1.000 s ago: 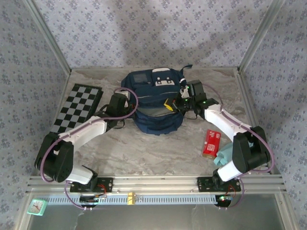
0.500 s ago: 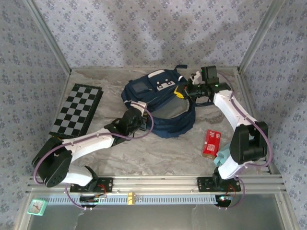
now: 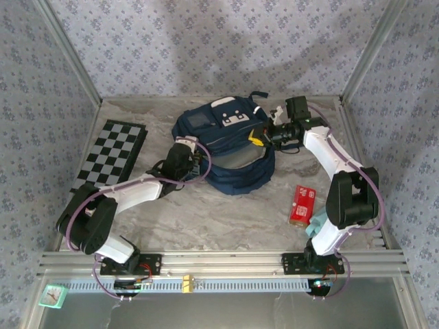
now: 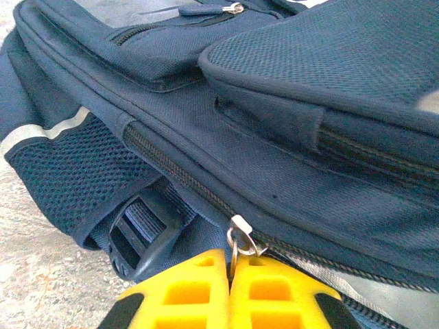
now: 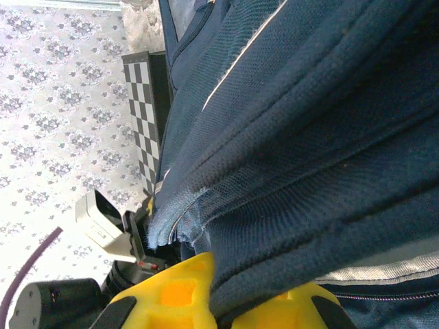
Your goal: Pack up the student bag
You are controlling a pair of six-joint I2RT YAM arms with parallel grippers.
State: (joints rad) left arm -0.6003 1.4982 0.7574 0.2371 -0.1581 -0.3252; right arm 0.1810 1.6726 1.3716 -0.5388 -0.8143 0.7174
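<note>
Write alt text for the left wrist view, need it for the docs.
Close-up: the left gripper, yellow fingers pressed together, is shut on the metal zipper pull of the navy student bag. The zipper runs diagonally across the fabric. A black strap buckle sits under the mesh side panel, and marbled table shows at lower left.

Matt woven student bag [image 4: 288,171], metal zipper pull [image 4: 238,227].

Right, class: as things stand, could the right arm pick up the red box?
Probably not right away: the right gripper is shut on fabric of the student bag. Once it lets go, the red box lies uncovered beside that arm, likely within reach.
</note>
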